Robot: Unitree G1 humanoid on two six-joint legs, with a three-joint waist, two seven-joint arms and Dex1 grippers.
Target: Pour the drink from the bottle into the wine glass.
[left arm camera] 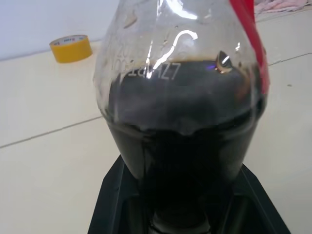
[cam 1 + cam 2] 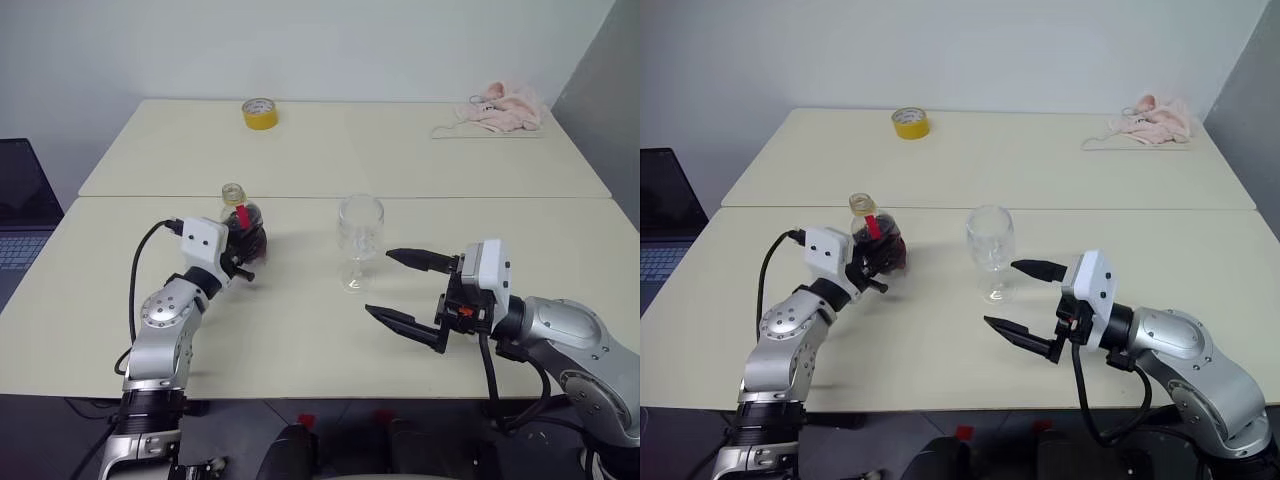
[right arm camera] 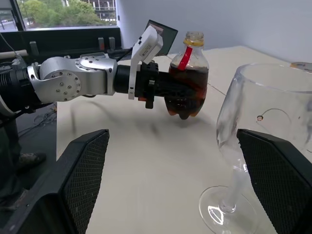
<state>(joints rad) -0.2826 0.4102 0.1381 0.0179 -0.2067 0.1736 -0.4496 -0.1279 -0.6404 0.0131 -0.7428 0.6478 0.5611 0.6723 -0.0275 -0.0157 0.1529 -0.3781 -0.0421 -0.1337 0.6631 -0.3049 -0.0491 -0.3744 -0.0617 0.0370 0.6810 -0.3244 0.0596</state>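
My left gripper (image 2: 248, 240) is shut on the lower body of the bottle (image 2: 243, 218), which it holds upright, left of the table's middle. In the right wrist view the bottle (image 3: 187, 83) hangs slightly above the tabletop. It has a red strip and a yellow ring at the neck. The dark drink (image 1: 185, 161) fills its bulbous lower half. The wine glass (image 2: 359, 228) stands upright and looks empty, a short way to the right of the bottle. My right gripper (image 2: 378, 282) is open just right of the glass, level with its stem, its fingers (image 3: 273, 180) not touching it.
A yellow tape roll (image 2: 260, 113) lies at the far side of the table (image 2: 300, 340), and a pink cloth (image 2: 500, 108) at the far right corner. A laptop (image 2: 20, 210) sits off the table's left edge. A seam runs across the table behind the glass.
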